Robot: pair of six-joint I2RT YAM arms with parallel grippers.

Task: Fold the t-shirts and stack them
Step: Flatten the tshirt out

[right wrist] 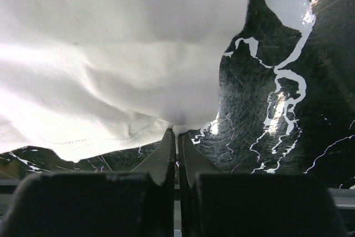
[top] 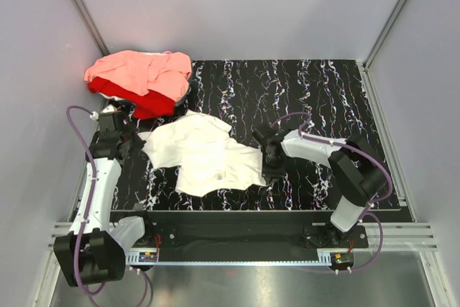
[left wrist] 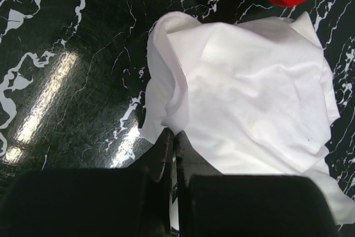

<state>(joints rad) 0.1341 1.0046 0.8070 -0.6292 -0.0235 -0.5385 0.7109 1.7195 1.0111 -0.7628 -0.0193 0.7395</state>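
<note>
Left hand (left wrist: 175, 135) (raised) and right hand (right wrist: 177, 132) (low) pinch opposite edges of white t-shirt (top: 205, 152).

The left arm (top: 97, 192), at the lower left of the frame, is white with fat black joints. The right arm (top: 338, 159), at the lower right, looks the same. Thin purple cables (top: 70, 114) loop off both. A tiny red bit, maybe a label, sits by each base. Up close, the fingers (left wrist: 161, 159) are flat, black and pointy.
</note>
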